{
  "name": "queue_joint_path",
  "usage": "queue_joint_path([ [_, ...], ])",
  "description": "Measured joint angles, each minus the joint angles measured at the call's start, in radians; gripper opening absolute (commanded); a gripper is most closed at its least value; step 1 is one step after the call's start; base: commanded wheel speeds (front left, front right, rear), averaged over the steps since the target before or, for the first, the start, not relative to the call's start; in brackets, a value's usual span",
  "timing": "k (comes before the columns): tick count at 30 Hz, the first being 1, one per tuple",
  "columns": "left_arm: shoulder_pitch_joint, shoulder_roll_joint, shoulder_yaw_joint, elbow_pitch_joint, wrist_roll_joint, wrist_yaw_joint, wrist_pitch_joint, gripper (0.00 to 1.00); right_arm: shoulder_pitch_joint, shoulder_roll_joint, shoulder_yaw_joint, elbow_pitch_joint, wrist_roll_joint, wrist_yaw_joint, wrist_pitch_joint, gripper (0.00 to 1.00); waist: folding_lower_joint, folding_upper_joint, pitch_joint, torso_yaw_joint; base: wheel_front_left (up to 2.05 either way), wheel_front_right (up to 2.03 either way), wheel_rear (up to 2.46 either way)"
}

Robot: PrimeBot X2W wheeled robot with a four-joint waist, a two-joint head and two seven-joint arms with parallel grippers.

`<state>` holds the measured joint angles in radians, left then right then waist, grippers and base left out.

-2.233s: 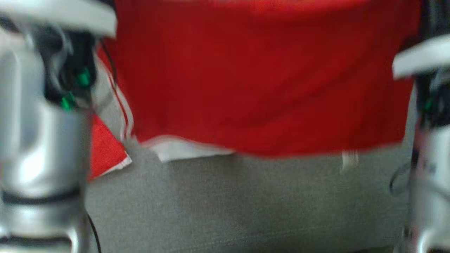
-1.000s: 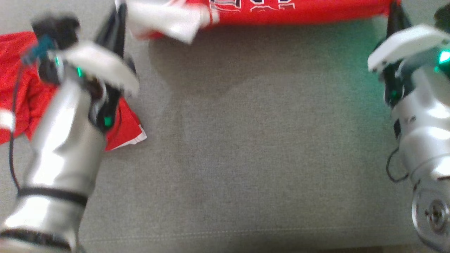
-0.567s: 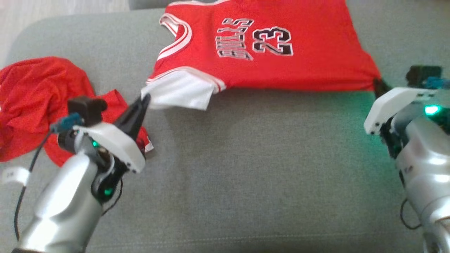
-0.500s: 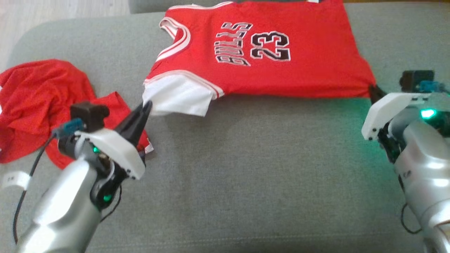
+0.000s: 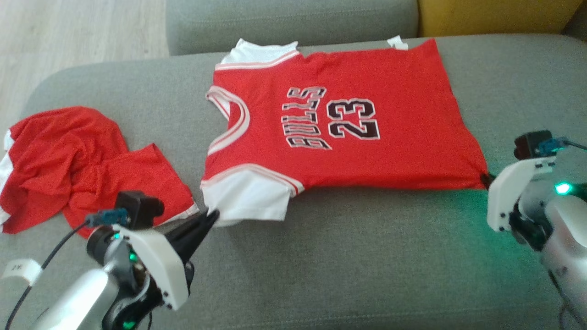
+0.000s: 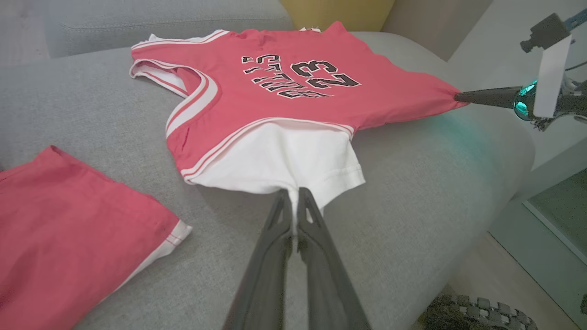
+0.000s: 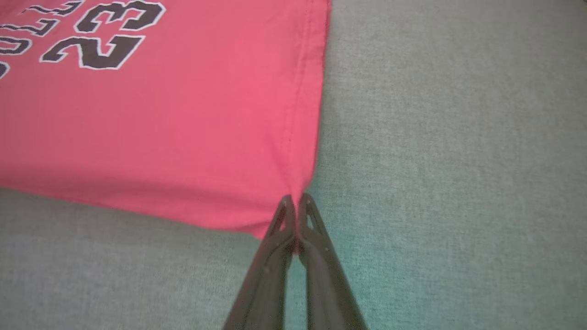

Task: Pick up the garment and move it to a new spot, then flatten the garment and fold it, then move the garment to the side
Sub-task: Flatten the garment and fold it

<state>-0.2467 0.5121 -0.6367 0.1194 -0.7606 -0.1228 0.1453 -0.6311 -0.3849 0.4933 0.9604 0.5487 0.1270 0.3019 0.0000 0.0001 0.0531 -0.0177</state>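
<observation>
Garment flat on couch, corners in left claw, right claw

A red-and-white fabric basketball jersey, lettered BULLS 23, lies spread across the middle of a grey upholstered sofa seat. At 8 o'clock the left gripper pinches its near white sleeve; at 3 o'clock the right gripper pinches its near hem corner. A crumpled red fabric garment sits at 9 o'clock, a yellow cushion at 2 o'clock
</observation>
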Motion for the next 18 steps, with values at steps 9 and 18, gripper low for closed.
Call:
queue_joint_path([
  [9,0.104,0.082,-0.007,-0.166,-0.071,0.025,0.113,0.0,0.137,-0.151,0.112,-0.223,0.189,0.0,0.202,0.0,0.0,0.0,-0.049,0.006,0.0,0.0,0.0],
  [18,0.109,0.114,0.001,-0.229,-0.085,0.053,0.141,0.0,0.192,-0.191,0.07,-0.332,0.258,0.0,0.272,0.0,0.0,0.0,-0.028,0.007,0.0,0.0,0.0],
])
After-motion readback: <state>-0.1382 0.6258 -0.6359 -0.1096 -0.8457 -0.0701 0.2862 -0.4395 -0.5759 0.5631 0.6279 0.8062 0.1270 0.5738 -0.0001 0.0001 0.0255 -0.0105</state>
